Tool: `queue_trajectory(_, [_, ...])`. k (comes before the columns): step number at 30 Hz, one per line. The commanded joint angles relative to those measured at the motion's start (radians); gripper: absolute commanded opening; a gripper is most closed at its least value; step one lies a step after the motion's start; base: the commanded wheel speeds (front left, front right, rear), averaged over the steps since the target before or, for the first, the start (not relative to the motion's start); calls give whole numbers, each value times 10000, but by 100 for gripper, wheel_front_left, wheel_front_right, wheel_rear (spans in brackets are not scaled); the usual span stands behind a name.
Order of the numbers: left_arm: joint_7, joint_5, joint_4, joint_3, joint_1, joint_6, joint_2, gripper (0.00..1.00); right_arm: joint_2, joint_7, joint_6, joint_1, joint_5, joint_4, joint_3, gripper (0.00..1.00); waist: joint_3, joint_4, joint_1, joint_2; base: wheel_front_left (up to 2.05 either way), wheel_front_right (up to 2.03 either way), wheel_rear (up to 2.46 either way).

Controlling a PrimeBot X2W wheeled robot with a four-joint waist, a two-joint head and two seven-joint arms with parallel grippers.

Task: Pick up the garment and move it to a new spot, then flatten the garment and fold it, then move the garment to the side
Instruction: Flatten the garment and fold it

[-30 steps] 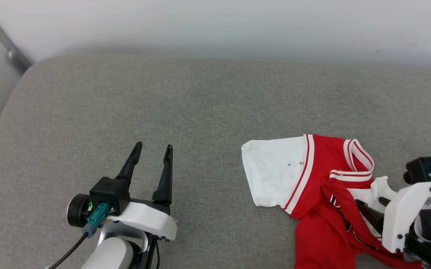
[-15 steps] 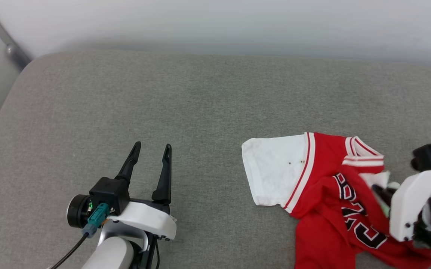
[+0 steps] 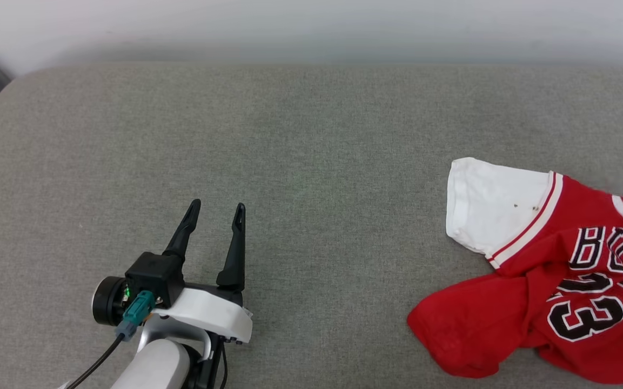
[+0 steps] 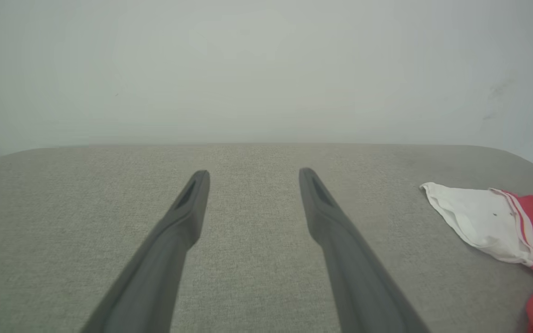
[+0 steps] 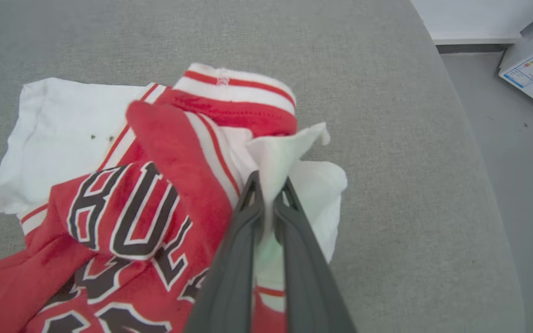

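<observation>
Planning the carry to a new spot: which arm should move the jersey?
Right. The right gripper is shut on a white fold of the garment. The left gripper stands open over the grey surface, apart from the garment.

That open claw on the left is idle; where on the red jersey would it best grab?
Probably the white sleeve, by its hem, coming from the robot's left over the cushion. It lies flat at the left end of the jersey, facing the open left gripper, clear of the bunched red folds; the right gripper is shut on white cloth.
</observation>
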Motion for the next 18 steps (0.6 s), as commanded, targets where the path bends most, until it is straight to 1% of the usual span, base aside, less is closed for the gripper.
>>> queue_trajectory(1, [-4,60,-38,-10,-128,11,22,100,277,-316,-3,51,32,426,-88,0,85,1,-1,0,0,0,0])
queue_trajectory(3, [11,53,-30,-13,-153,-2,48,100,563,-860,-3,136,46,1236,-143,55,125,3,-1,0,0,0,0])
queue_trajectory(4, [20,46,-24,-12,-158,2,59,100,680,-1166,-3,135,1,1596,-186,93,140,-1,-1,0,0,0,0])
queue_trajectory(5, [38,47,-24,-26,-169,10,61,100,814,-1502,-3,92,2,1951,-229,100,151,-4,-1,0,0,0,0])
queue_trajectory(8, [76,39,1,-68,-208,10,73,100,1107,-2641,-3,-77,-121,2682,-401,100,137,-2,-1,0,0,0,0])
queue_trajectory(11, [81,-16,78,-88,-115,1,92,100,1348,-3898,-3,-155,-345,2929,-730,100,-25,-33,-1,0,0,0,0])
queue_trajectory(15, [54,-104,198,-74,118,56,108,100,1752,-5363,-3,97,-658,2560,-1037,100,-429,-117,-1,0,0,0,0])
queue_trajectory(18, [54,-171,234,-44,313,112,108,100,2060,-6082,-3,457,-941,1983,-924,100,-783,-207,-1,0,0,0,0])
